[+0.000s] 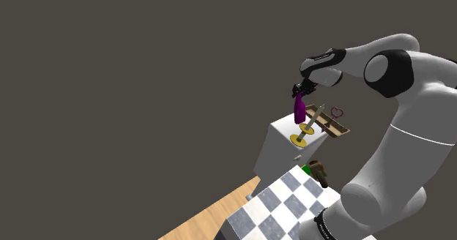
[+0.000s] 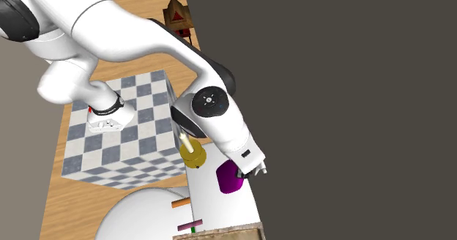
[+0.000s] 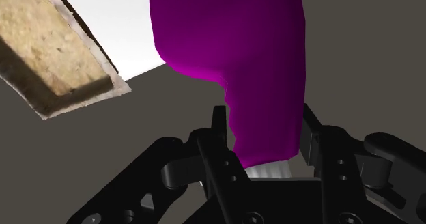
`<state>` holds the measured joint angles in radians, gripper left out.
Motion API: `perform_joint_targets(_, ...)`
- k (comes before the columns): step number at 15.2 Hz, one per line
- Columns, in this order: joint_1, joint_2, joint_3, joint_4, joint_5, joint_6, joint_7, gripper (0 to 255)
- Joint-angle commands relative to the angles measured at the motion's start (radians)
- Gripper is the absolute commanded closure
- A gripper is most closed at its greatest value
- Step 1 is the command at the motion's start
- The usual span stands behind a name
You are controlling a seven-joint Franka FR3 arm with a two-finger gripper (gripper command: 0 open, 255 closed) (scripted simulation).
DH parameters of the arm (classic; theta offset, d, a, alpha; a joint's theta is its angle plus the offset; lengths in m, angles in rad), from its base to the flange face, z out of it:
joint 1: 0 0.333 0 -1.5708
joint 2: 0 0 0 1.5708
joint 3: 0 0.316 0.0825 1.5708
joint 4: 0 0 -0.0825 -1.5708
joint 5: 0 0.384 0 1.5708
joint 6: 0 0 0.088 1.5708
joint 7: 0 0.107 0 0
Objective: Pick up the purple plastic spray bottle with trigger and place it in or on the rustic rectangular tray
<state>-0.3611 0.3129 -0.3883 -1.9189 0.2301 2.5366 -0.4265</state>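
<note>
Where the shoulder view begins, nearest you, the checkered stand [image 1: 275, 205] carries the white arm [image 1: 395, 151], with a strip of wooden floor [image 1: 209, 218] running beside it. Just past the stand's far corner sit a small green object [image 1: 306, 170] and a brown one [image 1: 318, 174]. Next comes the table [image 1: 277, 149], a plain white block set on that floor. On its top stands one golden candlestick. Over the same top, your claw [image 3: 264, 120] is clamped on the purple spray bottle [image 3: 239, 45]. The wrist view shows both black fingers [image 3: 219, 127] pressed against its narrow neck, with the wide body hanging away from the hand. The bottle is upright, just beside the candlestick; you cannot tell whether its base touches the table. Beyond it lies the rectangular tray [image 3: 58, 48] on the table's farther part, with a sandy floor and a pale raised rim. Behind everything the room is a flat, even grey-brown backdrop [image 1: 146, 70].
</note>
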Motion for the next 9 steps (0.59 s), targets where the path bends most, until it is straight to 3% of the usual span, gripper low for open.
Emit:
perform_joint_targets(1,0.005,-0.015,-0.004,0.009,-0.011,-0.018,0.008,255)
perform_joint_targets(9,0.017,-0.063,-0.021,0.056,-0.051,-0.109,0.037,255)
